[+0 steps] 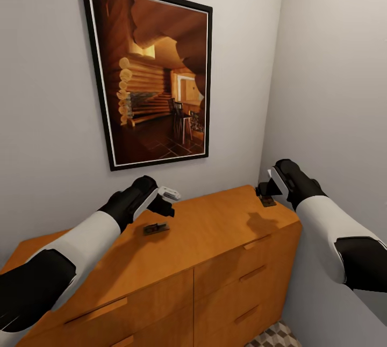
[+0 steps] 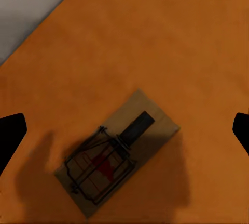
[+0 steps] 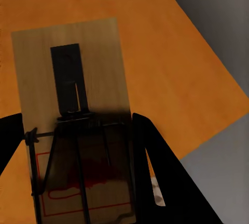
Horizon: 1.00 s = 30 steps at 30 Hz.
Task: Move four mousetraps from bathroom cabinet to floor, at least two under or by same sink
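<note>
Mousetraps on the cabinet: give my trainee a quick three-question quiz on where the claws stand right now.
1. True or false: the left claw is open above a mousetrap lying flat on the cabinet top.
2. The right claw sits: A) at the top's middle, B) at a mousetrap near the back right corner, C) at a drawer handle.
3. How many mousetraps show on the cabinet top in the head view?

Key: 1 true. 2 B. 3 two, one under each claw.
</note>
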Tool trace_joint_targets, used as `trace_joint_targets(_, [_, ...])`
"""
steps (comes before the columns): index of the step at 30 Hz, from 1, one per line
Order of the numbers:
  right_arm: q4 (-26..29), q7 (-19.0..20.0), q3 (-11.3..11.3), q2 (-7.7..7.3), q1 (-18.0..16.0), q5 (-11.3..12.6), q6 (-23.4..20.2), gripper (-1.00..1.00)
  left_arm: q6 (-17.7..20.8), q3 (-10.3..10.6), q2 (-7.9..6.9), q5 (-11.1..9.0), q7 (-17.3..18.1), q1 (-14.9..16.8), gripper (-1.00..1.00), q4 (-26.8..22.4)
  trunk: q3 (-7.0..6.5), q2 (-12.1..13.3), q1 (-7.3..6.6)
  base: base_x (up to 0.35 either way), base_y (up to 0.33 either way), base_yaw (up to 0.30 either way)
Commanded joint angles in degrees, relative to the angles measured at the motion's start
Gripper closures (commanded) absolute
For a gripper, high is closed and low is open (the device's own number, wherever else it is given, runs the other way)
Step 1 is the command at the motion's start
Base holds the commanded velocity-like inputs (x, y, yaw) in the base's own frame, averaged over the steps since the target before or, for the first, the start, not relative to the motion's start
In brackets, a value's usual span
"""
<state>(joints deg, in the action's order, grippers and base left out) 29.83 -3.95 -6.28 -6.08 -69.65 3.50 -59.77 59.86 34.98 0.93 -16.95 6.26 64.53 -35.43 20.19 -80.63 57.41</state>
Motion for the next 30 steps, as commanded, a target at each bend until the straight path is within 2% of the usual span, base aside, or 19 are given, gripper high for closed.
trace_joint_targets(1, [0.1,-0.4,-0.4,-0.07,0.0,0.6,-0.2,1.0,0.1,0.2,-0.06,0.2,0.3,0.1,-1.0,0.0,0.07,0.0,0.0,0.0,0.0,0.0])
trace_joint_targets(30, [-0.4,-0.4,-0.4,-0.15,0.0,0.7,-0.2,1.0,0.1,0.2,-0.13,0.3,0.4,0.1,-1.0,5.2,0.07,0.0,0.0,0.0,0.0,0.0])
